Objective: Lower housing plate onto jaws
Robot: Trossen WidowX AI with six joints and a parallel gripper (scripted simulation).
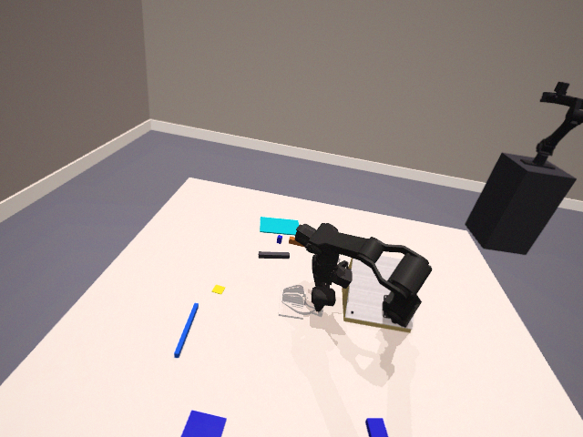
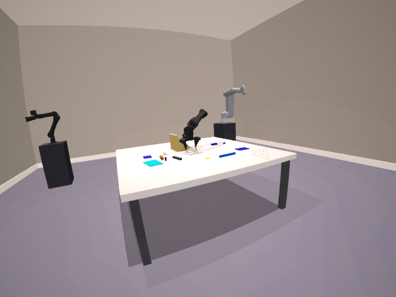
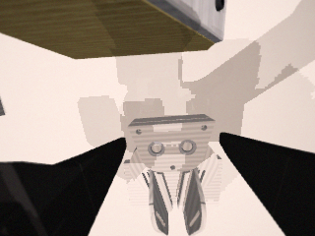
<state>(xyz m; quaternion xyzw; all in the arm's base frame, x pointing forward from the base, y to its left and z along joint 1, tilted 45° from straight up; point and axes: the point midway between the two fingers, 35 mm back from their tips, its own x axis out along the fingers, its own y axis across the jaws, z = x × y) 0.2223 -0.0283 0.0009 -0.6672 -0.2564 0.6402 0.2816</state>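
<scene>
Housing plate [image 3: 171, 136]: grey, metal-look, fine ridged fin. Block [image 3: 113, 34]: wood-look side, visible grain. Surface [image 1: 117, 339] [image 2: 153, 179] [image 3: 39, 74]: smooth, matt.

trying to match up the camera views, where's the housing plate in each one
Top: centre, mostly behind the end effector.
Exterior: centre, small, under the arm; its outline is unclear.
Wrist: just below centre, a plate with two round stubs.
Shared landmark: the wood-sided block beside it.
</scene>
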